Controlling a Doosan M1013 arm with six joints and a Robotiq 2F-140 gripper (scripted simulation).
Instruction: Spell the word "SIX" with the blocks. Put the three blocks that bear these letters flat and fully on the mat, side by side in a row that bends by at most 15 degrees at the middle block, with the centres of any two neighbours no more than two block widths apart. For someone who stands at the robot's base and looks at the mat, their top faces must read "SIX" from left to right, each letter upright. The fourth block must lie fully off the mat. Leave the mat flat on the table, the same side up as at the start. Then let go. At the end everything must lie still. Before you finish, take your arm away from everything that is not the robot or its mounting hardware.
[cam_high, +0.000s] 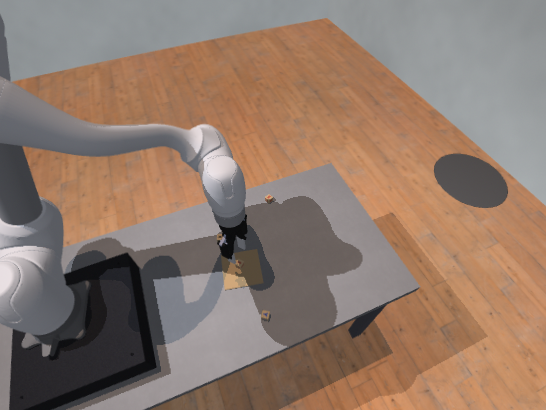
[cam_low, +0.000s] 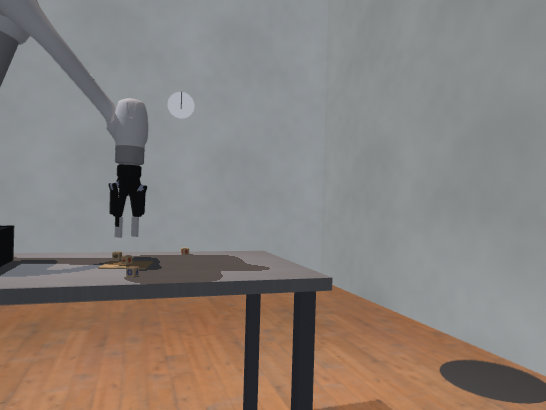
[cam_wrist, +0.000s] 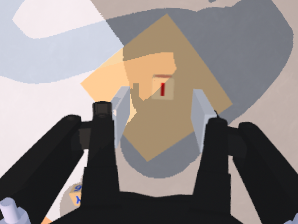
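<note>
My gripper (cam_high: 237, 251) (cam_low: 126, 235) (cam_wrist: 160, 102) points down, partly open and empty, above the tan mat (cam_high: 253, 280) (cam_low: 106, 266) (cam_wrist: 190, 70). The mat lies flat. One block (cam_high: 239, 263) (cam_low: 127, 259) (cam_wrist: 163, 88) sits on it, with a red upright bar like an I on top in the wrist view. A second block (cam_high: 220, 237) (cam_low: 117, 255) (cam_wrist: 76, 196) lies off the mat, with blue marks in the wrist view. A third block (cam_high: 269, 198) (cam_low: 185, 251) with a red mark lies farther back. A fourth block (cam_high: 265, 315) (cam_low: 132, 272) with blue marks lies off the mat near the front edge.
The grey table (cam_high: 310, 185) (cam_low: 270, 272) carries everything. The arm's base stands in a black raised-rim tray (cam_high: 145, 320) (cam_low: 6, 250) at the left. Shadows of the arm cross the table and part of the mat.
</note>
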